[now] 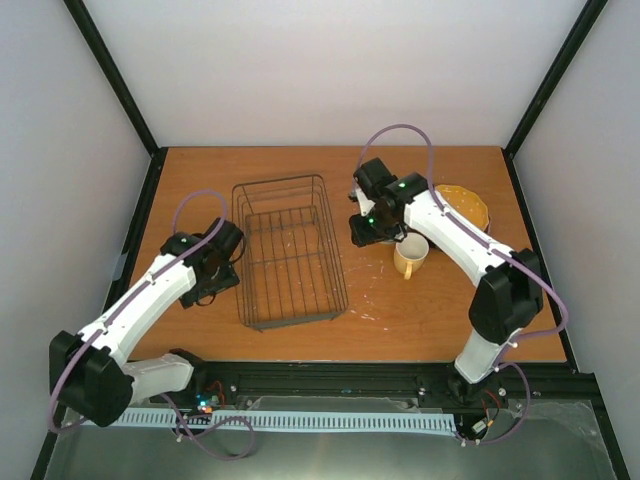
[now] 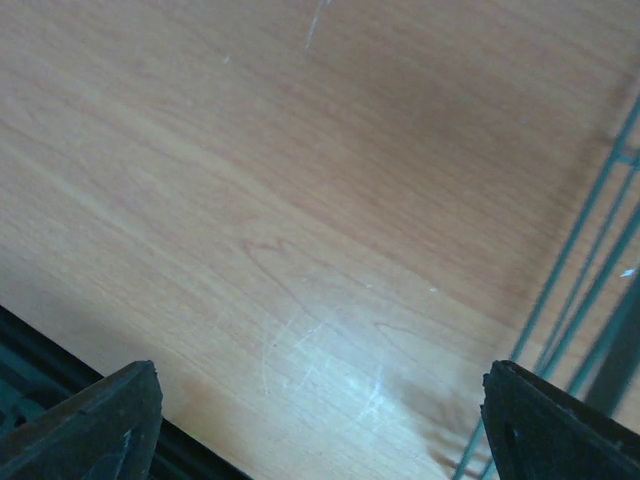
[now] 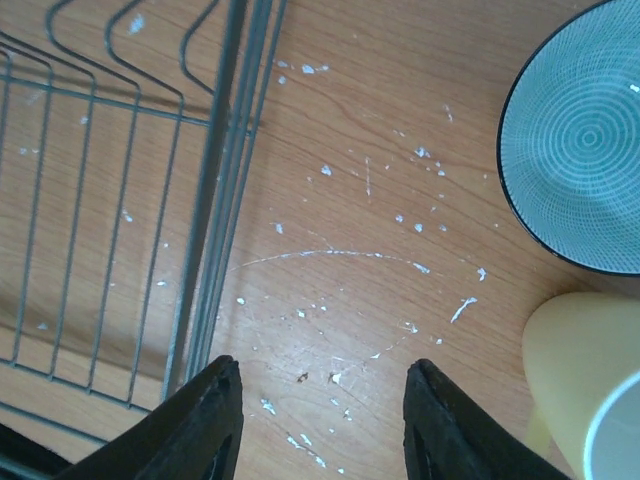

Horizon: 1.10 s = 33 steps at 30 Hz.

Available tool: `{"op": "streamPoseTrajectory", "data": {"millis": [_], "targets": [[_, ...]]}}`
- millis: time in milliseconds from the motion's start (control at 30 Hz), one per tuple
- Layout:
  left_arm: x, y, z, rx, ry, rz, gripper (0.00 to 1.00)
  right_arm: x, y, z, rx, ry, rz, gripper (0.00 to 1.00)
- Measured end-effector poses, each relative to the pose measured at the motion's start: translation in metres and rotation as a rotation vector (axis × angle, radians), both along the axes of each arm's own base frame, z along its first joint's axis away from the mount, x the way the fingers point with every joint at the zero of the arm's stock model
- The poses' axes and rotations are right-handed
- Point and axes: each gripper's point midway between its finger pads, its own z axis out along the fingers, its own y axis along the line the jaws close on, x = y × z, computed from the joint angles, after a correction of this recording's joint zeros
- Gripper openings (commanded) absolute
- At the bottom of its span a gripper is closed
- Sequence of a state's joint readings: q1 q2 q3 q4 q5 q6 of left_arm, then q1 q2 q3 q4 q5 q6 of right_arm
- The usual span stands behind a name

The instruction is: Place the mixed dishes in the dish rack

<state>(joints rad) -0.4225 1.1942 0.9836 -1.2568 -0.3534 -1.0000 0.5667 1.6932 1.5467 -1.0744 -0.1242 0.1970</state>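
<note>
Left fingers [image 2: 90, 425] spread wide, empty, at the rack's [image 1: 290, 250] nine o'clock. Right fingers [image 3: 205, 420] parted, empty, over the surface [image 3: 400, 120] between rack and mug [image 1: 410, 258].

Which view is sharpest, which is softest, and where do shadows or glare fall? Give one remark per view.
Top external view: sharp, evenly lit, only soft shadows on the table. Left wrist view: softest, wood grain hazy, a pale glare patch low at centre, dish rack wires blurred. Right wrist view: crisp on the striped plate; the yellow mug, very close, is slightly soft.
</note>
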Motion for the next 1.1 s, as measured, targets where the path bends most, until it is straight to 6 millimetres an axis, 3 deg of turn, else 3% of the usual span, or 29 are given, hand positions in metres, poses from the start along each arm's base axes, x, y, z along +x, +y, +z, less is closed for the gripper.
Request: {"op": "streamPoseTrajectory", "data": {"millis": [233, 367, 533, 667, 867, 1100], "targets": [[-0.019, 0.006, -0.028, -0.003, 0.063, 0.021, 0.87, 0.004, -0.006, -0.043, -0.126, 0.081, -0.028, 0.32], [-0.008, 0.003, -0.031, -0.01, 0.036, 0.012, 0.86, 0.006, -0.009, -0.062, -0.167, 0.118, -0.041, 0.24], [0.007, 0.005, -0.045, 0.024, 0.078, -0.021, 0.86, 0.007, -0.006, -0.073, -0.183, 0.141, -0.041, 0.23], [0.031, -0.003, -0.05, 0.041, 0.11, -0.073, 0.86, 0.008, -0.002, -0.077, -0.186, 0.146, -0.033, 0.23], [0.083, -0.017, -0.035, 0.059, 0.057, -0.144, 0.87, 0.014, 0.004, -0.076, -0.196, 0.133, -0.024, 0.21], [0.108, -0.01, -0.028, 0.101, 0.032, -0.177, 0.87, 0.012, 0.009, -0.076, -0.212, 0.126, -0.014, 0.2]]}}
